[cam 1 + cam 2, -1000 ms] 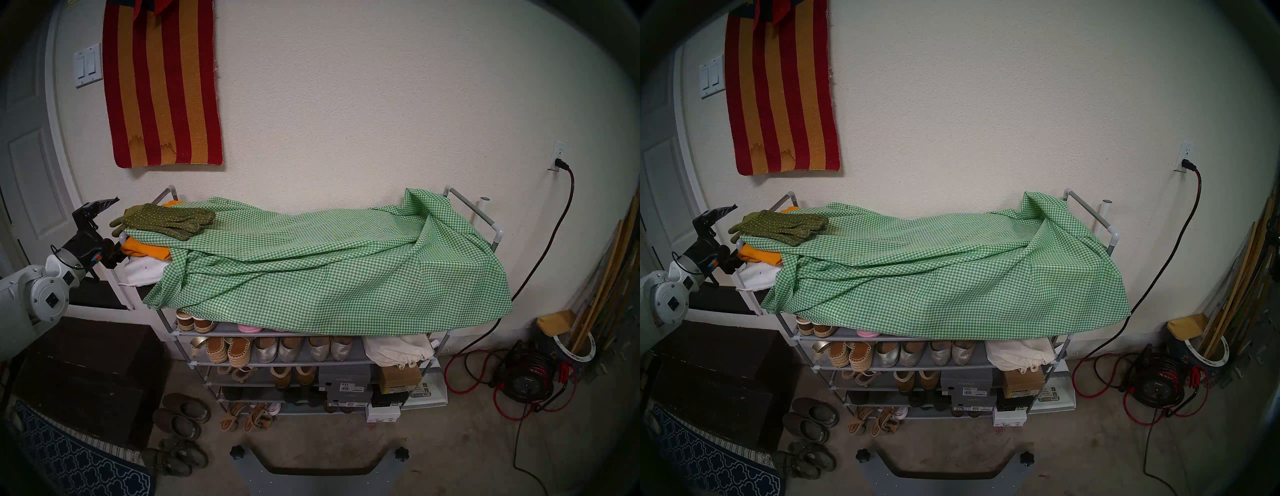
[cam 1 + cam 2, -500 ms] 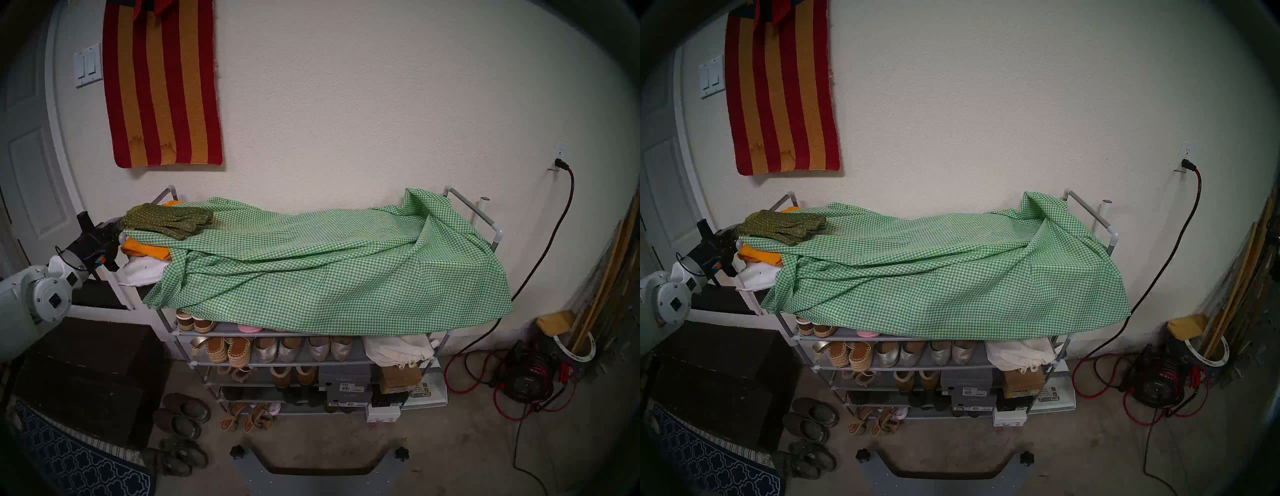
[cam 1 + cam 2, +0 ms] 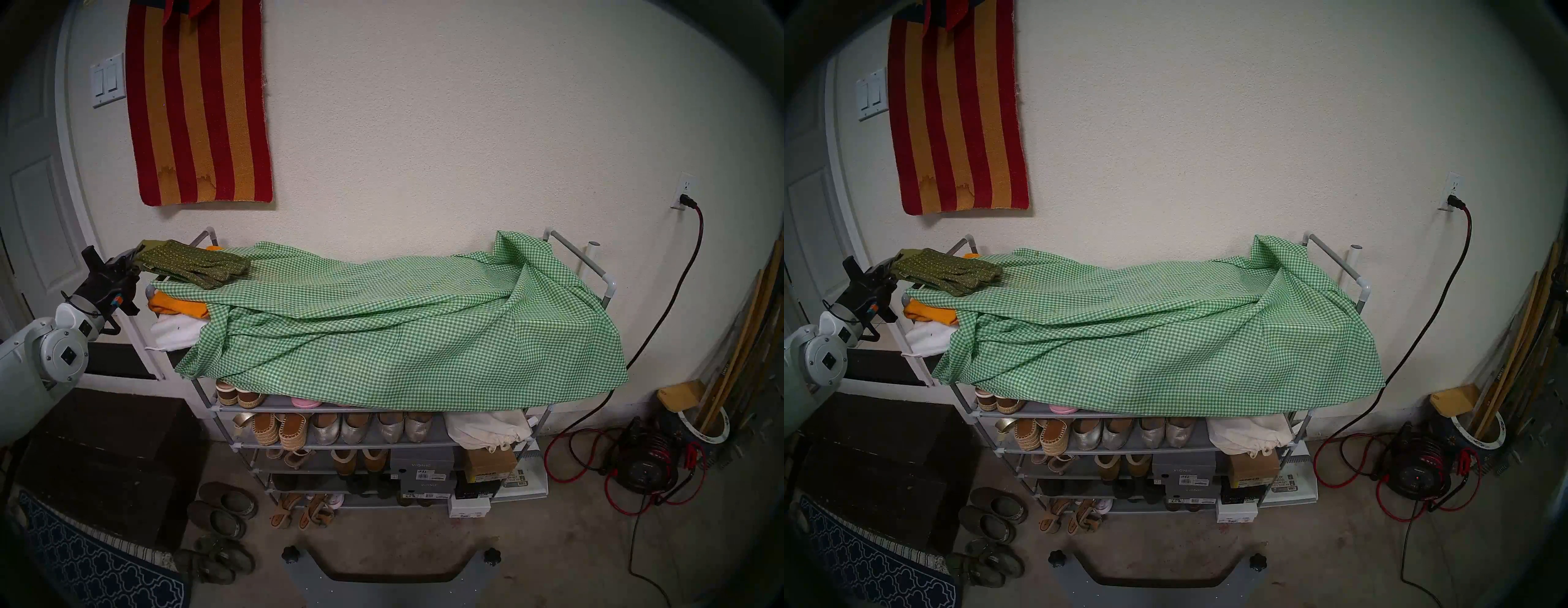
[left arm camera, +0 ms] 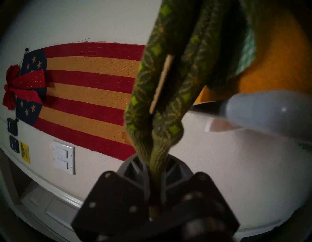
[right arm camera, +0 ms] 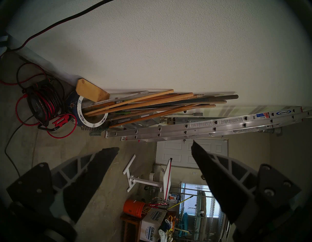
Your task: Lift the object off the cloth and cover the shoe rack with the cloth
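The olive-green patterned gloves [image 3: 195, 265] lie at the left end of the green-and-white gingham cloth [image 3: 403, 331], which is draped in loose folds over the top of the grey shoe rack [image 3: 581, 259]. My left gripper [image 3: 133, 259] is shut on the gloves' plain green cuffs and holds that end raised. The glove fingers still rest on the cloth. The left wrist view shows the gloves [image 4: 157, 84] pinched in the left gripper [image 4: 156, 169]. My right gripper [image 5: 155, 148] is open and empty, away from the rack, and is not in the head views.
Orange folded fabric [image 3: 178, 308] and a white cloth [image 3: 174, 333] lie under the cloth's left end. A dark brown chest [image 3: 106, 458] stands left of the rack, with loose shoes [image 3: 225, 509] on the floor. A red cord reel [image 3: 645, 463] and tool handles [image 5: 152, 104] are at the right.
My left gripper moved from open beside the rack onto the glove cuffs and shut on them. It has raised the cuff end up and to the left.
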